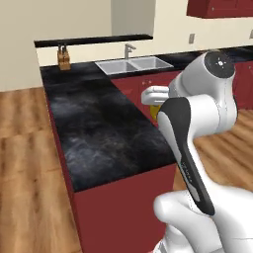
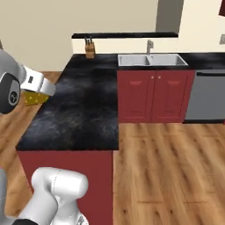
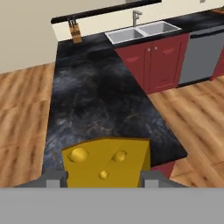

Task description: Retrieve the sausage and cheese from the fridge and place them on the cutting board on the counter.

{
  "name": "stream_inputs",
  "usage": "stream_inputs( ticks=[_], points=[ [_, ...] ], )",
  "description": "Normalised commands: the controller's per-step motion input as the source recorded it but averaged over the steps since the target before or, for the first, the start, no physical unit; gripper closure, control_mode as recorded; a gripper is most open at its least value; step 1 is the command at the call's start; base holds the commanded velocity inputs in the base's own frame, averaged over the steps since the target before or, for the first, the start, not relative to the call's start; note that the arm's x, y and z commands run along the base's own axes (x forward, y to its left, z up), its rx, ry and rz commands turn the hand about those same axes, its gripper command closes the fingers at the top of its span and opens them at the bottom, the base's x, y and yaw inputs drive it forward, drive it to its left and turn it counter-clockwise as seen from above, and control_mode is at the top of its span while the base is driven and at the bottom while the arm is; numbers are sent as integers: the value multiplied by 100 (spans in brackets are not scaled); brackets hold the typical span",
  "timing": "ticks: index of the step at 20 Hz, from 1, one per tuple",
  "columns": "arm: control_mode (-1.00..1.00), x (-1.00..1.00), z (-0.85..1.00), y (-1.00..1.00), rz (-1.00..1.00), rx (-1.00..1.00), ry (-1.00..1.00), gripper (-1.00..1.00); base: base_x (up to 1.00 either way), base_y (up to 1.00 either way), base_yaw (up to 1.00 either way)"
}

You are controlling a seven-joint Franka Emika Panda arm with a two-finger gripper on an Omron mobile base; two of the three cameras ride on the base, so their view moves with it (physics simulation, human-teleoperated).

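The cheese (image 3: 107, 162), a bright yellow wedge with holes, sits between my gripper's (image 3: 103, 180) two fingertips in the hand view, and the gripper is shut on it. In the right base view the cheese (image 2: 35, 97) hangs under my hand, just off the left edge of the counter (image 2: 83, 110). A yellow sliver of the cheese (image 1: 154, 111) peeks out behind my arm in the left base view. The black marbled counter (image 3: 96, 96) stretches ahead and below the wedge. The sausage and the fridge are out of view.
A steel double sink (image 2: 151, 59) with a faucet sits at the counter's far end, and a knife block (image 2: 89, 48) stands at the back left. A grey dishwasher (image 2: 206, 96) is set among the dark red cabinets (image 2: 151, 94). Wood floor (image 2: 167, 171) lies to the right.
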Motion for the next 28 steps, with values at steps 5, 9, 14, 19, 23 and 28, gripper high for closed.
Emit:
stream_inputs(
  ticks=[5,9,14,19,23,28],
  points=[
    [100,0,0,0,0,0,0,100,33,0,-48],
    [100,0,0,0,0,0,0,100,68,-51,-26],
    [100,0,0,0,0,0,0,100,82,-89,-13],
    [100,0,0,0,0,0,0,100,73,-100,-2],
    [100,0,0,0,0,0,0,100,85,-100,0],
    [100,0,0,0,0,0,0,100,100,-100,12]
  ],
)
